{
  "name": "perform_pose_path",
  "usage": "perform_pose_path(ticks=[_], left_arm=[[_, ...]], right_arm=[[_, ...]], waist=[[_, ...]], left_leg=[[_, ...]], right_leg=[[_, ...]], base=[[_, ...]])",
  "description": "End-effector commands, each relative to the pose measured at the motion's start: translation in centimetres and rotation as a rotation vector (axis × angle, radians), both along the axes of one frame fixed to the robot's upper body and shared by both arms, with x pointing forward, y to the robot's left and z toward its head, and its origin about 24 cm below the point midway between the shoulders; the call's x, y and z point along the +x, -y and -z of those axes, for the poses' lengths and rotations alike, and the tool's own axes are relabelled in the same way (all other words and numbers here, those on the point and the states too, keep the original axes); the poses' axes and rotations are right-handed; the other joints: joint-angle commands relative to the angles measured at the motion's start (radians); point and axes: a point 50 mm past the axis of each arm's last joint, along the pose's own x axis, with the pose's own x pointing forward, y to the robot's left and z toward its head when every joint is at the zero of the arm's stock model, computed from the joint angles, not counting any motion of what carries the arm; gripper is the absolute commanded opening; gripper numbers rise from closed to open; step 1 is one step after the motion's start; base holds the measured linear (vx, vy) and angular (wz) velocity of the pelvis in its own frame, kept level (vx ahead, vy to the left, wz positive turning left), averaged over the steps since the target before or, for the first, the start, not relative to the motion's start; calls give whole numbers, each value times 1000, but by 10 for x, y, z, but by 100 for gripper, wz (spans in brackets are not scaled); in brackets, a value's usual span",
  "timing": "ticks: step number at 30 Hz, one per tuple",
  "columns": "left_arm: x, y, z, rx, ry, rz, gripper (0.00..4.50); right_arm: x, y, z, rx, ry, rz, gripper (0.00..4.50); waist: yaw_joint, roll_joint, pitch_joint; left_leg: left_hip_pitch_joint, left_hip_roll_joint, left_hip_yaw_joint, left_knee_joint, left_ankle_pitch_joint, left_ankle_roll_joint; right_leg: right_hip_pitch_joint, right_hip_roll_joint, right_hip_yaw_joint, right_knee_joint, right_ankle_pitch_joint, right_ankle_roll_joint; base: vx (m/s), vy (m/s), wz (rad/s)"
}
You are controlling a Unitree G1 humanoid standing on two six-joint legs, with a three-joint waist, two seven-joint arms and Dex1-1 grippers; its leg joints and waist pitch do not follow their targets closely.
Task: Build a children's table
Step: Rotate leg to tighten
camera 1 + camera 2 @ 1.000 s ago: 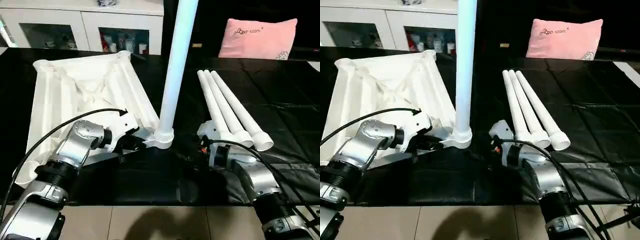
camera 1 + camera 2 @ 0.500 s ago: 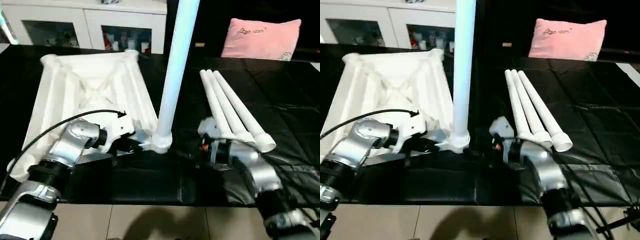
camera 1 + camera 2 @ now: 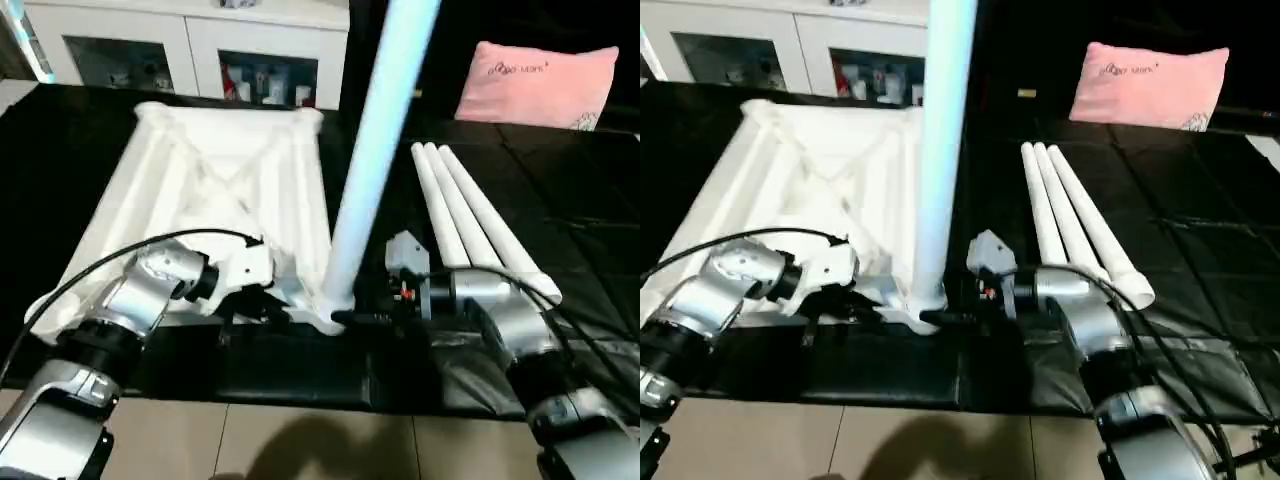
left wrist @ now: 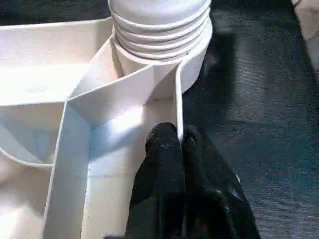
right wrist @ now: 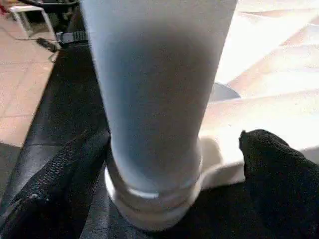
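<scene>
One long white plastic tube leg [image 3: 375, 160] stands upright in the near right corner socket of the upturned white ribbed tabletop [image 3: 215, 195]. Left gripper [image 4: 180, 144] pinches the tabletop's rim; right gripper [image 5: 174, 149] spreads wide around the leg's base.

Table top [image 3: 215, 200]: underside up, on the left of the desk [image 3: 590, 250]. One leg [image 3: 370, 160]: upright in the top's near right corner socket. Three legs [image 3: 470, 220]: side by side, right of the top. Pillow [image 3: 540, 80]: far right, behind legs. Cabinet [image 3: 190, 45]: behind the top.
</scene>
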Motion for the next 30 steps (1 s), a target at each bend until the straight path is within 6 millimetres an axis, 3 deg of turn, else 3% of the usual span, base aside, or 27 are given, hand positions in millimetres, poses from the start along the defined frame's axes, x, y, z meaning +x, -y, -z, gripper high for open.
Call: perform_pose_path(ticks=[1,4,5,9,15,26,27,28,29,30], left_arm=[[-6,12,4,35,-24,105,2],[-8,13,5,37,-32,118,0],[-8,13,6,41,-33,121,0],[-8,12,7,48,-34,126,0],[-7,13,7,50,-34,124,0],[-8,8,9,55,-48,94,0],[-4,7,9,40,-56,-3,0],[-4,7,9,40,-56,-3,0],[0,8,8,2,-52,-77,0],[1,9,8,-23,-50,-117,0]], right_arm=[[3,-1,-1,-6,-2,-12,432],[4,-2,-1,5,-22,-48,408],[4,-3,-1,6,-30,-64,380],[3,-2,1,1,-45,-92,361],[3,0,4,-1,-62,-94,294],[-3,-1,11,8,-89,-127,272],[-6,-1,18,3,-115,-95,272],[-6,-1,18,3,-115,-95,272],[-7,-2,23,-2,-135,-47,272],[-7,-3,25,-3,-132,-14,272]], waist=[[-2,5,-65],[-1,11,-65],[-2,12,-66],[-1,11,-67],[3,14,-68],[6,18,-68],[6,27,-68],[4,23,-67],[8,30,-67],[7,28,-63]], left_leg=[[-14,5,19,-55,-48,61],[-15,5,18,-54,-58,57],[-15,5,19,-54,-61,56],[-15,5,19,-53,-63,56],[-15,6,18,-52,-56,56],[-14,6,18,-52,-64,53],[-12,6,18,-52,-69,49],[-12,6,19,-52,-73,46],[-12,6,17,-53,-88,41],[-11,7,18,-55,-100,34]], right_leg=[[69,-70,50,-48,-22,-242],[69,-69,49,-46,-20,-245],[69,-70,50,-47,-21,-245],[70,-68,49,-47,-18,-251],[70,-69,48,-44,-8,-254],[70,-68,48,-44,-2,-259],[68,-67,48,-45,2,-260],[68,-66,48,-45,3,-261],[69,-68,48,-46,-15,-260],[68,-67,48,-51,-33,-256]], base=[[0,0,0],[0,0,0],[0,0,0],[0,0,0],[0,0,0],[0,0,0],[0,0,0],[0,0,0],[0,0,0],[0,0,0]])
